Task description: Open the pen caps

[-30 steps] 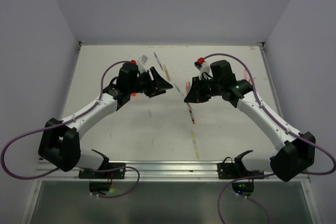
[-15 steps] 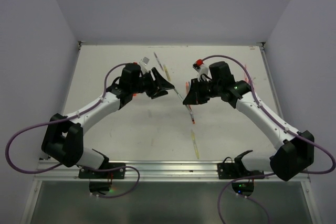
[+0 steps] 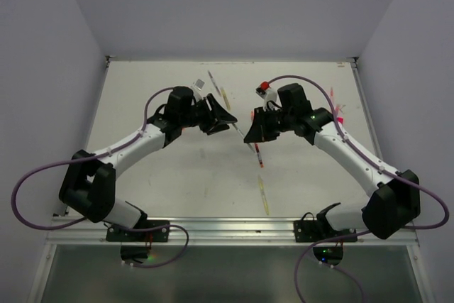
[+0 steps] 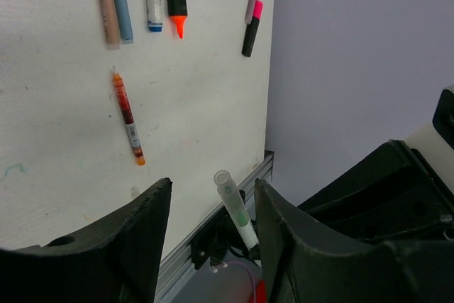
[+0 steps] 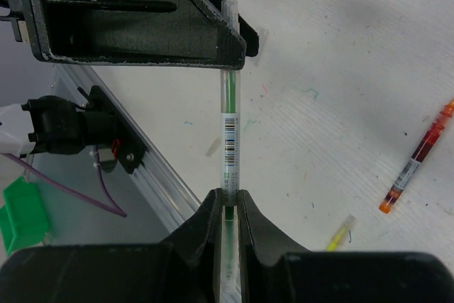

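While the right end effector (image 5: 227, 202) is clamping its 2 fingers together on the barrel of a slim clear pen (image 5: 230, 129) with green ink, it is holding that pen raised above the surface (image 5: 340, 69) and pointing it toward the left arm. The left end effector (image 4: 213, 188) is standing with its jaws apart, 1 finger on each side of the pen's clear far end (image 4: 225, 184). That end is sitting nearer 1 finger; contact cannot be confirmed, nor whether it is a cap. Beyond, a red pen (image 4: 128, 118) with orange ends is lying on the surface, well apart from several pens and highlighters. A yellow pen is lying near the red pen.
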